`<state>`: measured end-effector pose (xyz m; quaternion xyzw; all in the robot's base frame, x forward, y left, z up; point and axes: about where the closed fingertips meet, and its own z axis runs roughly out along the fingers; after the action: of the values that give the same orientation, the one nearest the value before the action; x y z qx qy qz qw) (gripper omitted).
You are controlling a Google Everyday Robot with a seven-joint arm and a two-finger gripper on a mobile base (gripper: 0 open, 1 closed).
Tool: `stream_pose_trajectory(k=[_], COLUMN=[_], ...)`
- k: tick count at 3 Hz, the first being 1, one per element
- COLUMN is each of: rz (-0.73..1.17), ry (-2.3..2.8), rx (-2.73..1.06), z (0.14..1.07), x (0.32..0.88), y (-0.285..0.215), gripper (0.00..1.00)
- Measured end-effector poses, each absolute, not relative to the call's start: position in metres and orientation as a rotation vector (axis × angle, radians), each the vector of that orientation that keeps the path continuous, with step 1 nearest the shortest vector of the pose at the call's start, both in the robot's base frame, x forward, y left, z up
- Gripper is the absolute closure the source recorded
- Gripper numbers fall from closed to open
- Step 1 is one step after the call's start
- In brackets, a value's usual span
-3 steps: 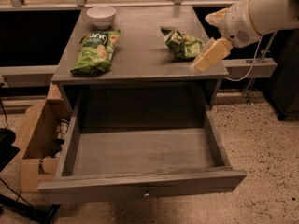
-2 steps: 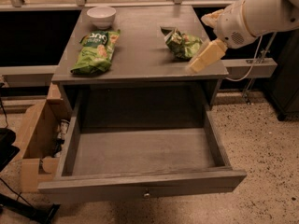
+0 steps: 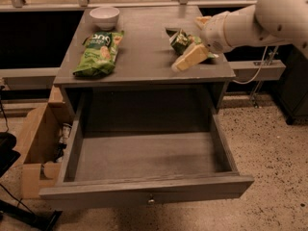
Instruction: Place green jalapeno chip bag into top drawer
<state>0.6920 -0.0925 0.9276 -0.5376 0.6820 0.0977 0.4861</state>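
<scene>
The green jalapeno chip bag (image 3: 180, 39), small, dark green and wrinkly, lies on the grey tabletop (image 3: 144, 52) near its right edge. My gripper (image 3: 187, 44) comes in from the right on a white arm and sits over the bag. It is open: one pale finger (image 3: 190, 57) is in front of the bag and the other (image 3: 202, 20) is behind it. The arm hides the bag's right side. The top drawer (image 3: 144, 192) is pulled fully open below the tabletop, its inside bare, with a small knob on its front panel.
A longer bright-green bag (image 3: 98, 54) lies at the tabletop's left, with a white bowl (image 3: 104, 17) behind it. A cardboard box (image 3: 36, 143) stands on the floor left of the drawer. A rail runs behind the table.
My arm has moved left and in over the tabletop, so its fingers now sit on either side of the dark green bag. The bag and the drawer have not moved.
</scene>
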Motion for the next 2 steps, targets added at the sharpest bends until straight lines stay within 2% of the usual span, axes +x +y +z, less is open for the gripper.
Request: stream_pose_trajectory(k=[2], rz=[0.268], ry=[1.625], rx=[-1.232], z=[0.901], x=[0.763], y=[-0.088], gripper=[0.00])
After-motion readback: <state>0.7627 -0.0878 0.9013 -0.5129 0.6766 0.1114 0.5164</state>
